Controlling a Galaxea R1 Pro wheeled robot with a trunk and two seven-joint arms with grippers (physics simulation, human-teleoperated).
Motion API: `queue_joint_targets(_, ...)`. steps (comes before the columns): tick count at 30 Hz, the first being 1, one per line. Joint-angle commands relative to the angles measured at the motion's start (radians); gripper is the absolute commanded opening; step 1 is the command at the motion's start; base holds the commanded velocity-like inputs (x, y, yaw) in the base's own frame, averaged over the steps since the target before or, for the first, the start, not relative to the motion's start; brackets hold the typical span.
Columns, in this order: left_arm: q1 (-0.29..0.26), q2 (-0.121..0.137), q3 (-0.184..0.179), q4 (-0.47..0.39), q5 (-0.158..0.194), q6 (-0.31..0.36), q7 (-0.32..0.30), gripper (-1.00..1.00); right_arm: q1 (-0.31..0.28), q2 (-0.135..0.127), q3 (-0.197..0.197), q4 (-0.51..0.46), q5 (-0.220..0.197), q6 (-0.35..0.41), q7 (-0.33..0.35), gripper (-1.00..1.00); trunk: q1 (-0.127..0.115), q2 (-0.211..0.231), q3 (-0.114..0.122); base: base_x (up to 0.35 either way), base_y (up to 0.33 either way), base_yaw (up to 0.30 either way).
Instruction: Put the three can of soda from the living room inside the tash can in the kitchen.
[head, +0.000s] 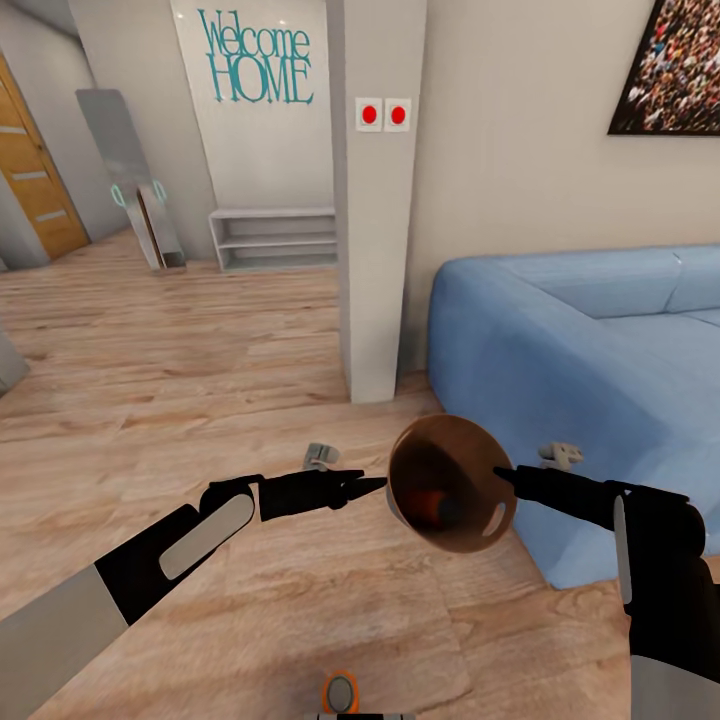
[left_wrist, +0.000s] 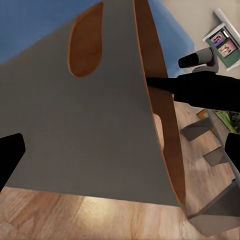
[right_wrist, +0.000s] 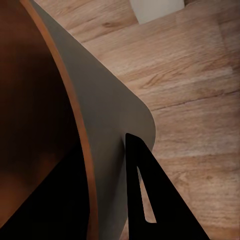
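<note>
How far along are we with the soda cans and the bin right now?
Partly done: an orange can lies inside the trash can; I cannot tell whether others are in it. In hand: the right gripper pinches the bin's rim, holding it tilted above the wood floor beside the blue sofa; the left gripper sits close to it. Left: reaching the kitchen.

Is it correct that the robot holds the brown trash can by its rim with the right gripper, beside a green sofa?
Nearly. The sofa is light blue, not green, as the head view shows. The right gripper does hold the trash can by its rim beside it.
</note>
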Motion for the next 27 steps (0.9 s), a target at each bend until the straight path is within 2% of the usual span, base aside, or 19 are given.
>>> queue_joint_targets(1, 0.000, 0.000, 0.000, 0.000, -0.002, 0.000, 0.000, 1.00, 0.000, 0.000, 0.000, -0.001, -0.031, 0.012, 0.004, -1.00, 0.000, 0.000, 0.000, 0.012, 0.002, 0.000)
queue_joint_targets(27, 0.000, 0.001, -0.001, -0.001, 0.000, -0.001, 0.001, 1.00, 0.000, 0.000, -0.001, -0.001, -0.031, 0.012, 0.004, -1.00, 0.000, 0.000, 0.000, 0.001, 0.000, 0.000)
